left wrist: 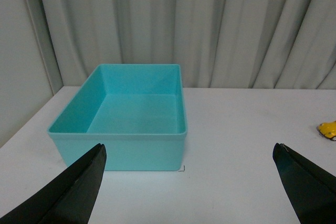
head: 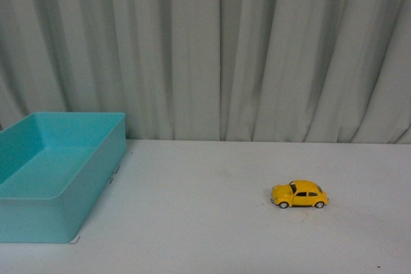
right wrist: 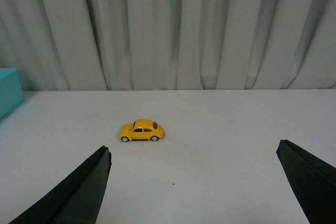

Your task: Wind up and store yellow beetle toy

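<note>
teal bin (head: 38,219): stands open side up on the white table (head: 205,242) at the far left, directly ahead of the left gripper (left wrist: 189,149) and near it.

left gripper: its 2 black fingers (left wrist: 79,187) are spread wide, 1 toward each side of the bin's near wall and not touching it.

yellow beetle toy (head: 299,194): sits upright on its wheels on the table, side-on to the robot and well apart from the bin. it lies far off to the right of the left gripper. it is ahead of the right gripper (right wrist: 193,147), offset toward the bin side.

right gripper: jaws spread wide, well short of the toy.

grey curtain (head: 257,49): hangs behind the table across the full width.
</note>
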You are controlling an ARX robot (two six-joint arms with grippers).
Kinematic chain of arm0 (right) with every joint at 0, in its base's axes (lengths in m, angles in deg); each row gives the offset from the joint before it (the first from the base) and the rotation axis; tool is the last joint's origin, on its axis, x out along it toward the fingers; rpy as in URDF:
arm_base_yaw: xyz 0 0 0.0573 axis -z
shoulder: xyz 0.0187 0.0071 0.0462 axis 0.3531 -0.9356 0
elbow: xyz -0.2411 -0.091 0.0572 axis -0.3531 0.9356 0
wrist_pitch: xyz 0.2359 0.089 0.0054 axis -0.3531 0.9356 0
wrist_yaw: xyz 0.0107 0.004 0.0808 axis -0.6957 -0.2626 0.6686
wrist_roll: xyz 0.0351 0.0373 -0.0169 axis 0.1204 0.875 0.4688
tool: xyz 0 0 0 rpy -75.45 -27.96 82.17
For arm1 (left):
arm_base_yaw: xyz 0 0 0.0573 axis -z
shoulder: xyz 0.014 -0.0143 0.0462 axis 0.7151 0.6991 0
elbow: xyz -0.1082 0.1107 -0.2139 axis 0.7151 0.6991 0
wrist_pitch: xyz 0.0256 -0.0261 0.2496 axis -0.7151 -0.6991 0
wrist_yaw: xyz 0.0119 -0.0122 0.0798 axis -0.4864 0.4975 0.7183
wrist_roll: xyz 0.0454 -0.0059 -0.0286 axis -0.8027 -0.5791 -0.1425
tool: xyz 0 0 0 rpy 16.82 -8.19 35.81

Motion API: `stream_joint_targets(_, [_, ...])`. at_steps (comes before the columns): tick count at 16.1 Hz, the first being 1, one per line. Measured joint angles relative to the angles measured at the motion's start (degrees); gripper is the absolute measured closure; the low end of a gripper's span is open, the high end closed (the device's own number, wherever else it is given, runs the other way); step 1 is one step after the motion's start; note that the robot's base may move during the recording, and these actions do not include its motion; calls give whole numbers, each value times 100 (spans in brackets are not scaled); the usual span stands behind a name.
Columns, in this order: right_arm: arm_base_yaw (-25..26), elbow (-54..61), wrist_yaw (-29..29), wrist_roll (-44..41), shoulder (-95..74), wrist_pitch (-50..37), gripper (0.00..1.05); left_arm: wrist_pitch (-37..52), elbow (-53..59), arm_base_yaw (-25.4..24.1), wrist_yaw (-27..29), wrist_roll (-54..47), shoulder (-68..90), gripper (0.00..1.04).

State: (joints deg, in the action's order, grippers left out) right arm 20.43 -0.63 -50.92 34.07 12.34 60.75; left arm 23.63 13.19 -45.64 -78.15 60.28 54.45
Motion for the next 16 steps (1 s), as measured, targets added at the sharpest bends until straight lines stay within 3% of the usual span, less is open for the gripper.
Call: stream_joint_targets(16, [0,0,0,0,-4,13,7,-11,0,0,0,0,0,7])
